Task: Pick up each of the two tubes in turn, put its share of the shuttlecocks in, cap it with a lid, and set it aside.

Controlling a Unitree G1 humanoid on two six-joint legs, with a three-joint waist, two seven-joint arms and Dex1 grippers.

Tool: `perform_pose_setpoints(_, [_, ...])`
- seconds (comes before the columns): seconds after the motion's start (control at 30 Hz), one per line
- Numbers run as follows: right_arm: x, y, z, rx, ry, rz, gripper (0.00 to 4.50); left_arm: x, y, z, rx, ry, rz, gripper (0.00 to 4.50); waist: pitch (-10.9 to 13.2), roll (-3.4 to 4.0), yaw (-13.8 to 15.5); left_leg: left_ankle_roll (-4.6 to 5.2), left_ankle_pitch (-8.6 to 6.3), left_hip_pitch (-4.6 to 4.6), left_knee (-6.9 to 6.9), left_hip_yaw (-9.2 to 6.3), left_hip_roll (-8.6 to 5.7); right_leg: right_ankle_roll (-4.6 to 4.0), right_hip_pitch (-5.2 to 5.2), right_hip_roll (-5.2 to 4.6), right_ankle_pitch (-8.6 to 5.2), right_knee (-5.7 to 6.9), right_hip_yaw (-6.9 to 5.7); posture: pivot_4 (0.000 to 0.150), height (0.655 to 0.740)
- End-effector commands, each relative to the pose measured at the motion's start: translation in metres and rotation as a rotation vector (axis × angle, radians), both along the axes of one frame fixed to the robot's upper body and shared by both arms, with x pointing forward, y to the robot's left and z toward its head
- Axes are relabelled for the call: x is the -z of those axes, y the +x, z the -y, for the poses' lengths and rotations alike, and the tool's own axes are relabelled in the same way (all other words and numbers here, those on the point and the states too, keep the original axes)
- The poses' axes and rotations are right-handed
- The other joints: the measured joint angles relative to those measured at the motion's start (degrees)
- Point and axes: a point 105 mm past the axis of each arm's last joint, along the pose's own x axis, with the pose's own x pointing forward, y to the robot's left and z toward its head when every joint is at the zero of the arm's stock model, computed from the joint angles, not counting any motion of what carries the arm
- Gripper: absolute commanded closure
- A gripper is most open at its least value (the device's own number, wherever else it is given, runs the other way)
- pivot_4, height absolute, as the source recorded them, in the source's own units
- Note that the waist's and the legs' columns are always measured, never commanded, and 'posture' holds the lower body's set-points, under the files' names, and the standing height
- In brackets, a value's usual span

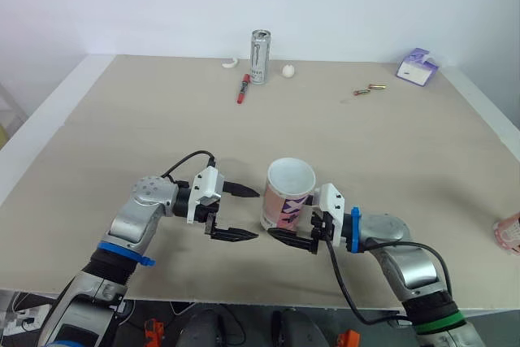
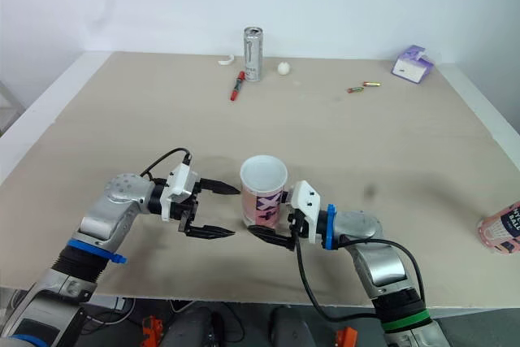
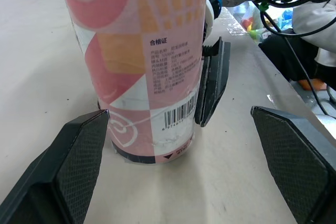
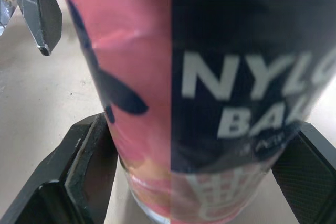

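A pink and white tube (image 1: pixel 288 194) stands upright and open-topped near the table's front edge. My right gripper (image 1: pixel 286 229) reaches in from the right, low on the tube. Its fingers (image 4: pixel 92 150) sit against both sides of the base, shut on it. My left gripper (image 1: pixel 255 214) hovers just left of the tube, open, with its fingertips (image 3: pixel 79 150) spread wide and pointing at the tube without touching it. A second pink tube (image 2: pixel 504 229) lies on its side at the table's far right edge.
At the back of the table (image 1: pixel 122 136) stand a silver can (image 1: pixel 260 56), a red pen (image 1: pixel 242 88), a small white round object (image 1: pixel 288 71) and a white scrap (image 1: pixel 230 62). A purple box (image 1: pixel 417 67) and two small metal pieces (image 1: pixel 367 89) lie at the back right.
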Motion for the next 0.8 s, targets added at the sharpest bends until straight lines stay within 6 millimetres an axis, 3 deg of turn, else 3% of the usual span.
perform_pose_setpoints(0.03, [-0.007,0.006,-0.007,0.000,0.033,0.030,0.08,-0.008,-0.002,0.000,0.003,-0.028,0.045,0.00,0.00,0.00,0.00,0.00,0.00,0.00,0.00,0.00,0.00,0.00,0.00,0.00,0.00,0.00,-0.01,0.150,0.7400])
perform_pose_setpoints(0.47, [-0.006,0.009,-0.022,-0.008,0.086,0.032,0.08,-0.007,0.001,0.001,-0.009,-0.020,0.057,0.00,0.00,0.01,-0.02,-0.08,0.05,0.01,0.00,0.01,0.01,-0.02,0.00,0.02,0.04,0.02,0.01,0.150,0.7400])
perform_pose_setpoints(0.63, [-0.005,0.010,-0.019,0.011,0.088,0.040,1.38,-0.006,0.001,0.001,-0.007,-0.012,0.057,0.00,0.00,0.01,-0.03,-0.11,0.07,0.02,0.00,0.00,0.02,-0.02,0.00,0.03,0.04,0.04,0.00,0.150,0.7400])
perform_pose_setpoints(0.8, [-0.008,0.008,-0.014,0.028,0.085,0.055,1.42,-0.005,0.002,0.001,-0.009,-0.009,0.060,0.00,0.00,0.01,-0.02,-0.13,0.08,0.03,0.00,0.00,0.02,-0.02,0.01,0.03,0.05,0.04,0.01,0.150,0.7400])
